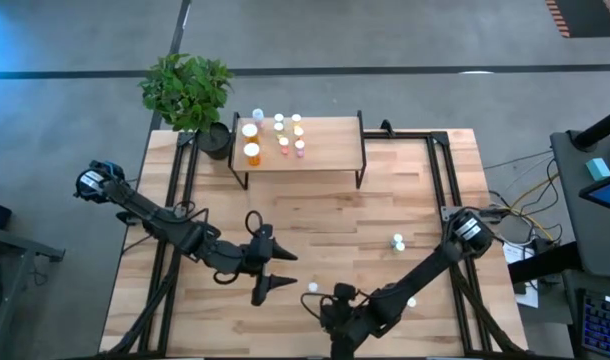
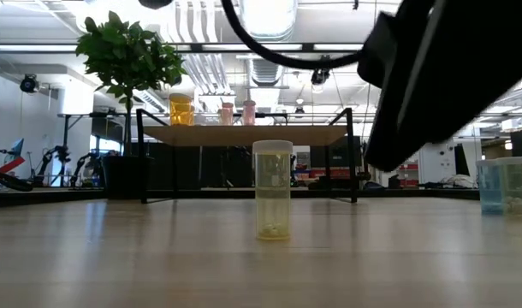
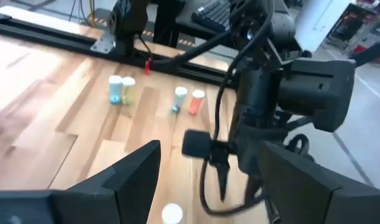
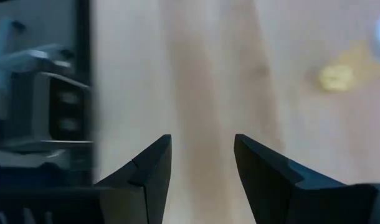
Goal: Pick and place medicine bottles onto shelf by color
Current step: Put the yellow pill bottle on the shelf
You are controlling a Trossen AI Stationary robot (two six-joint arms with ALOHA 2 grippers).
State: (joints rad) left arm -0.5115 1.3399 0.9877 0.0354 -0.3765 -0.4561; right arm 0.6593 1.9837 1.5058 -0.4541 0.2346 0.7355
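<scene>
A yellow-green medicine bottle (image 2: 272, 190) with a white cap (image 1: 312, 288) stands upright on the table near the front edge. My left gripper (image 1: 289, 269) hangs open just left of it, fingers pointing right. My right gripper (image 4: 202, 140), open with nothing between its fingers, slants down toward the table close to the bottle's right (image 1: 325, 306). The shelf (image 1: 330, 150) stands at the far edge on black legs. On it stand orange (image 1: 251, 153), pink (image 1: 299, 147) and other bottles.
Two bottles (image 1: 397, 241) stand right of the table's middle, and two (image 1: 412, 301) beside my right arm. A potted plant (image 1: 188, 92) stands at the shelf's left end. Black rails run along both table sides. The wood between the shelf and the grippers is bare.
</scene>
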